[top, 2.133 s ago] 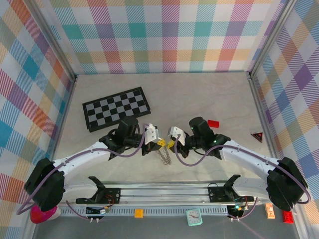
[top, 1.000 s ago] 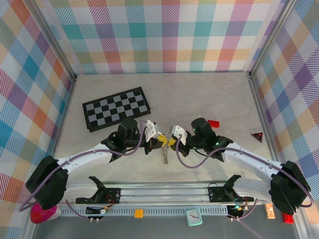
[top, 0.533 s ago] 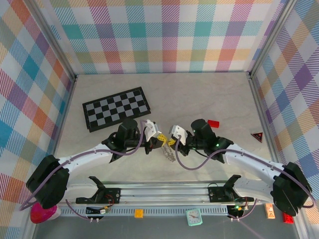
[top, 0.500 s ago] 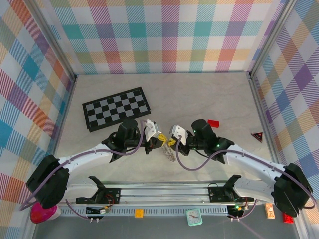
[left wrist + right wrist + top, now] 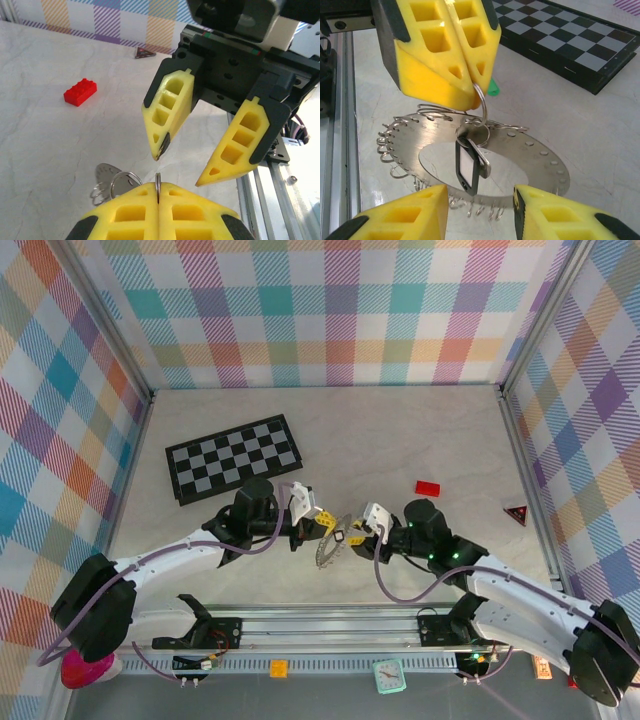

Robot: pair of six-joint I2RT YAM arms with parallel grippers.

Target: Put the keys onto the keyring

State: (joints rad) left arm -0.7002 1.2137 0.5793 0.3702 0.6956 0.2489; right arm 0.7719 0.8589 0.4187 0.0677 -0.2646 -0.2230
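**Two arms of one build.** The left arm (image 5: 170,560) and right arm (image 5: 520,590) have white link shells set between bulky black joint housings (image 5: 95,610), and a purple-grey cable (image 5: 384,580) runs in loose loops along each. The right gripper (image 5: 181,167) has a boxy black body with small screw holes and a thin line of red and green marks across its upper edge. A white block (image 5: 375,515) sits behind it (from above, the left wrist has one too). Its fingers (image 5: 167,107) are bright yellow wedges, hollowed by rounded windows and backed by black holders. The left gripper (image 5: 470,102) has the same yellow wedges.
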